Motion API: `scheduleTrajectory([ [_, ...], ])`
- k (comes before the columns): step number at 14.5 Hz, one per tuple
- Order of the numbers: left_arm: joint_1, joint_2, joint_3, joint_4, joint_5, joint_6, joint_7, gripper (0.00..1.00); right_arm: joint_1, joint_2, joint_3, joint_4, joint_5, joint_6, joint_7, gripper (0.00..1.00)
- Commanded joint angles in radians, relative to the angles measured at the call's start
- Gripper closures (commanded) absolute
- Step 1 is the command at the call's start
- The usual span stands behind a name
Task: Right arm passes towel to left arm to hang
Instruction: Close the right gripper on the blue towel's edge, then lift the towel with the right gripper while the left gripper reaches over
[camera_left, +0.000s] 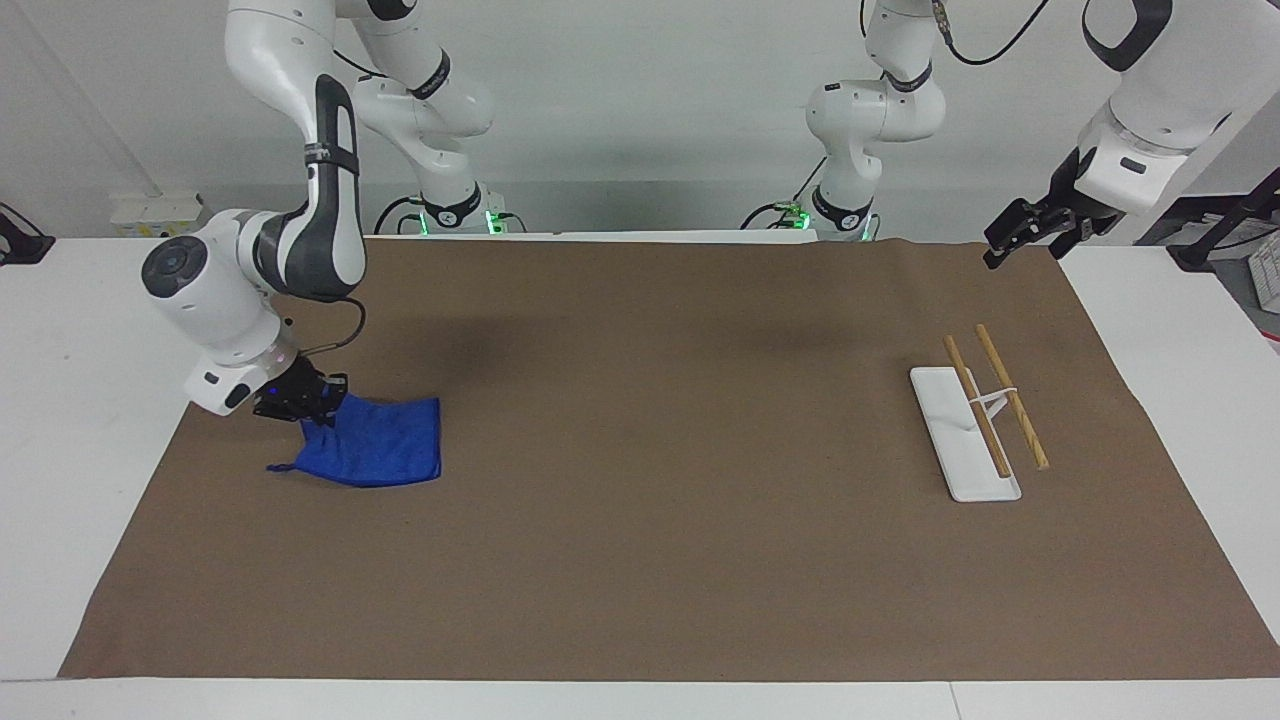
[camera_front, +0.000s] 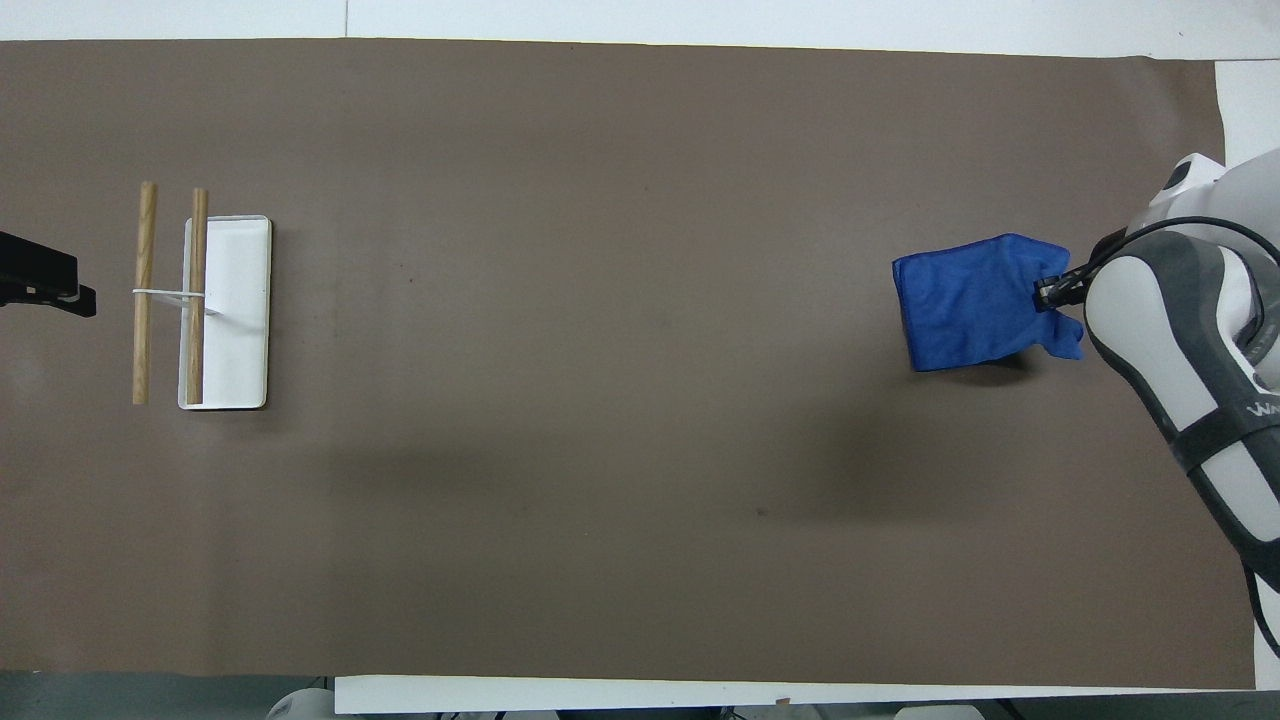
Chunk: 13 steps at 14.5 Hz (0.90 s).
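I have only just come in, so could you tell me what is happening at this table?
The right gripper has pinched one edge of the blue towel and is lifting it off the brown mat; the rest still drags there. The left gripper waits over the mat's end near the wooden-bar rack.

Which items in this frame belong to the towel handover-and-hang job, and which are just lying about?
Part of the job:
- towel, one edge lifted, the rest on the mat
- right claw, shut on the towel
- left claw, waiting over the mat's end by the rack
- rack with two wooden bars, likely the hanging spot

Lying about:
- brown mat
- white table
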Motion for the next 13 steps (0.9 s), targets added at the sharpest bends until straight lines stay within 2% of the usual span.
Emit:
scheduleTrajectory([
  [1,-0.006,-0.023,0.004,-0.025,-0.01,-0.011,0.001,0.0,0.075,-0.068,0.068,0.074,0.025,-0.203,0.363,1.0],
  [4,0.003,-0.025,0.006,-0.027,-0.01,-0.024,-0.011,0.0,0.107,-0.092,0.181,0.138,0.221,-0.265,0.801,1.0],
  [7,-0.009,-0.038,0.003,-0.057,-0.013,-0.003,-0.082,0.0,0.109,-0.093,0.275,0.181,0.451,-0.245,1.102,1.0],
  [8,-0.012,-0.051,-0.006,-0.09,-0.021,0.029,-0.189,0.0,0.11,-0.086,0.301,0.193,0.509,-0.209,1.182,1.0],
  [11,-0.068,-0.107,-0.008,-0.235,-0.134,0.199,-0.686,0.0,0.135,-0.068,0.404,0.195,0.632,0.004,1.476,1.0],
  [13,-0.136,-0.121,-0.008,-0.295,-0.153,0.28,-0.886,0.0,0.15,-0.05,0.465,0.195,0.663,0.162,1.628,1.0],
])
